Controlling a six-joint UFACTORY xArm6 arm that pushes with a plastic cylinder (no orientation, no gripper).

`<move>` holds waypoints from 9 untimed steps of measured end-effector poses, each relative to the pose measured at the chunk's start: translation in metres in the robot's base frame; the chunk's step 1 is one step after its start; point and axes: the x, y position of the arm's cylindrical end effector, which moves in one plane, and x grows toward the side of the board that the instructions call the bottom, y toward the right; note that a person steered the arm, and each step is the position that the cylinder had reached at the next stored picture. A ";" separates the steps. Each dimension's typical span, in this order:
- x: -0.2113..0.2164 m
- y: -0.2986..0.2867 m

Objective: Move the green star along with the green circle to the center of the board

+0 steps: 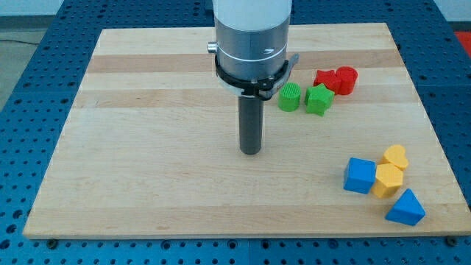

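Note:
The green circle (290,97) and the green star (319,99) sit side by side, touching or nearly so, right of the board's centre and toward the view's top. My tip (252,152) rests on the board near its centre, to the lower left of the green circle and apart from it. The arm's grey body rises above the rod and hides part of the board's top middle.
A red star (325,79) and a red cylinder (346,80) lie just above the green pair. At the lower right a blue cube (360,176), a yellow block (388,180), a yellow heart-like block (396,156) and a blue triangle (405,208) cluster near the board's (147,147) edge.

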 end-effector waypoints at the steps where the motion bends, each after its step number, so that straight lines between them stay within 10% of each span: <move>1: 0.000 0.000; 4: 0.001 -0.004; 7: -0.068 0.164; 9: -0.115 -0.016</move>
